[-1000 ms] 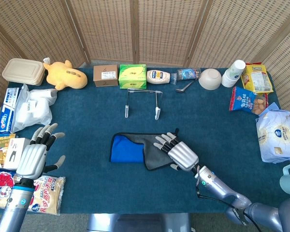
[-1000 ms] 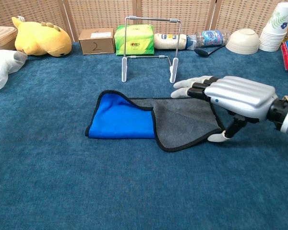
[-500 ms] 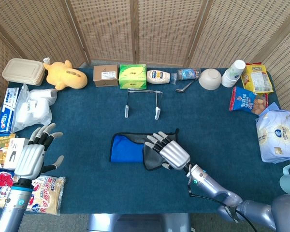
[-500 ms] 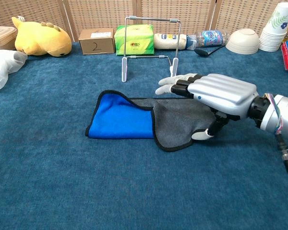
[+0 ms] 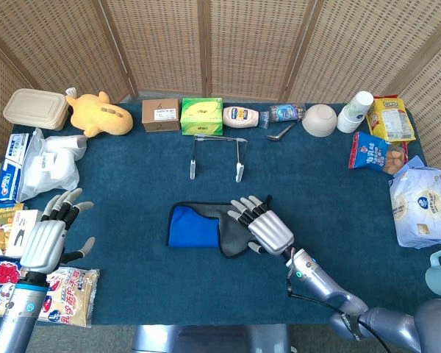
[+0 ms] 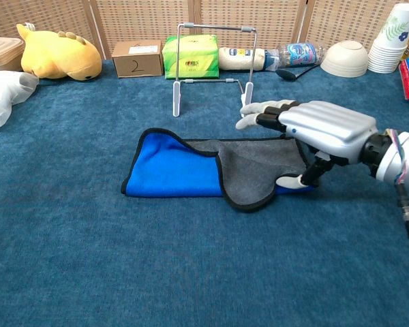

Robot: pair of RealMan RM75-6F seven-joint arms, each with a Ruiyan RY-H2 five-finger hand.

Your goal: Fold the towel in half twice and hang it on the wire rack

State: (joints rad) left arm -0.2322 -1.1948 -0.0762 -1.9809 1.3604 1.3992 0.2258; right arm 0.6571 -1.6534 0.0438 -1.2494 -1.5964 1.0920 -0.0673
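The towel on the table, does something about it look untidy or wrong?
Yes. The towel is folded unevenly: its grey flap covers only the right part, blue shows at left, and the front edge bulges. The right hand is over its right end.

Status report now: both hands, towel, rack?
Left robot hand open, idle. Right robot hand over towel, thumb at its edge. Wire rack bare, unobstructed.

You are working at a staged test bench rather than a home — a blue carpeted table (image 5: 132, 294) is standing inside woven folding screens (image 5: 242, 44). Unrelated props are crowding its edges — a plush toy (image 5: 99, 114), a numbered box (image 6: 138, 58), stacked paper cups (image 5: 355, 110), snack bags (image 5: 377, 153).
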